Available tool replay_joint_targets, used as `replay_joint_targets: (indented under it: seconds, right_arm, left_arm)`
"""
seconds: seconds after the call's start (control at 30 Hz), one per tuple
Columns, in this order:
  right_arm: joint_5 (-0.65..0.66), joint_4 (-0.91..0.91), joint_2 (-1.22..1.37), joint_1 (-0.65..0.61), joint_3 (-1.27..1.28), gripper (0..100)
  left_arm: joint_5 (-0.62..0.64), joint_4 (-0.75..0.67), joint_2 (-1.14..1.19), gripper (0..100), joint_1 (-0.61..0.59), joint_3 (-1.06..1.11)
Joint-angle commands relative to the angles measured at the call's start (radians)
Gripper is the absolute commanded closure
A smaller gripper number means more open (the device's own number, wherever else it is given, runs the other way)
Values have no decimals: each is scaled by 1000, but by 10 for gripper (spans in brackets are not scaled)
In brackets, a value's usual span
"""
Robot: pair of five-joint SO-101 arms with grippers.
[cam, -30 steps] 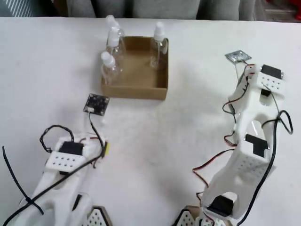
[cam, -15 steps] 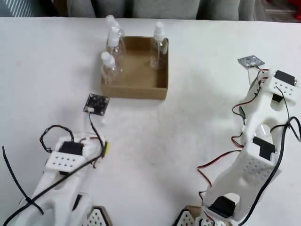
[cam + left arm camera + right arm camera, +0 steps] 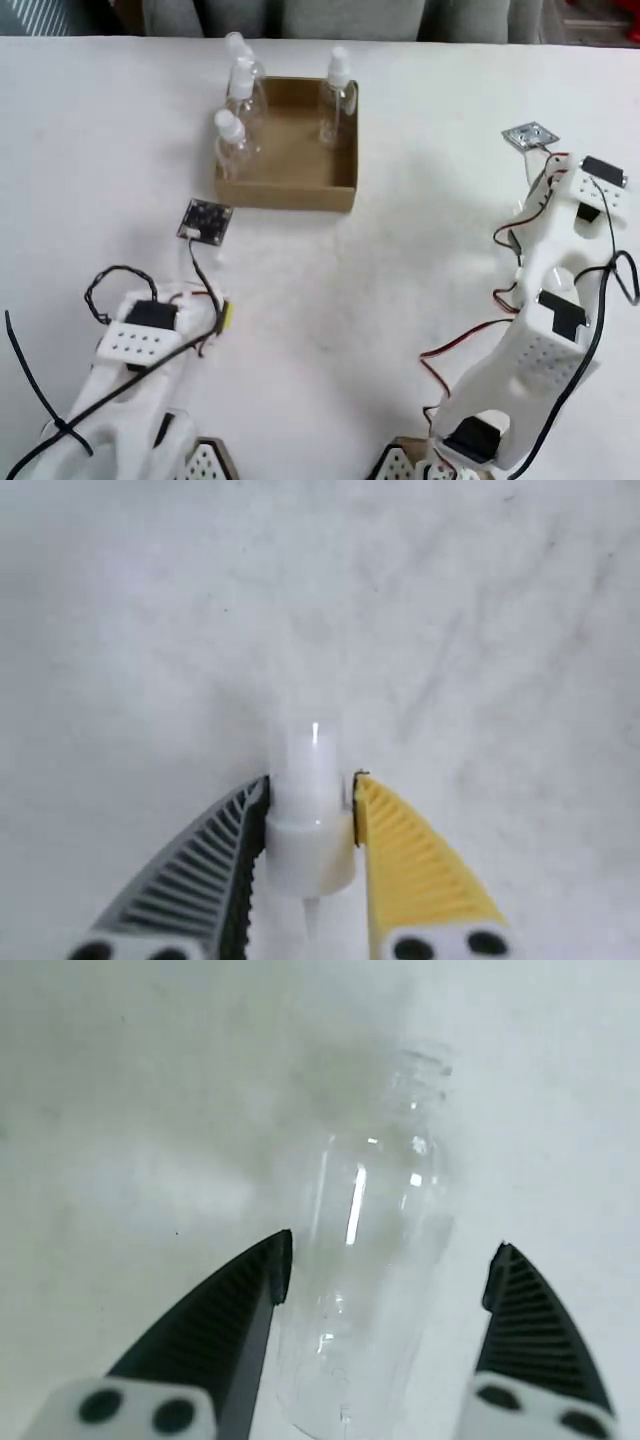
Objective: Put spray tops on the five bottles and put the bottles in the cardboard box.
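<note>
Three views, listed in turn.

High view: one cardboard box (image 3: 286, 191), open at the top, on the white tabletop (image 3: 400, 250). Several clear bottles (image 3: 337, 98) fitted with spray tops stand inside it. It sits well ahead of the left arm (image 3: 135, 345) and far off to the side of the right arm (image 3: 545, 320).

Left wrist view: left hand (image 3: 310, 780), one grey finger and one yellow, closed on a white spray top (image 3: 310, 832). The top is pinched at its collar between the two fingertips, with its nozzle end projecting beyond them over bare tabletop.

Right wrist view: right hand (image 3: 390, 1255), both fingers black, spread wide and gripping nothing. One clear bottle (image 3: 365, 1290) with no top sits between the fingers, close beside one and well clear of the other. Its threaded neck points away from the hand.
</note>
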Motion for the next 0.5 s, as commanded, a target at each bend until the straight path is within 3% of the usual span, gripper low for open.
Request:
replay_joint_targets:
  seconds: [0.0,0.37,0.47]
  right_arm:
    - [12,-81,-53,-31,41,728]
    - [15,-154,-30,-54,57,731]
    - [15,-174,21,-56,32,785]
  left_arm:
    - [-9,-25,-36,976,-12,-2]
    - [-9,-25,-36,976,-12,-2]
    - [-9,-25,-36,976,-12,-2]
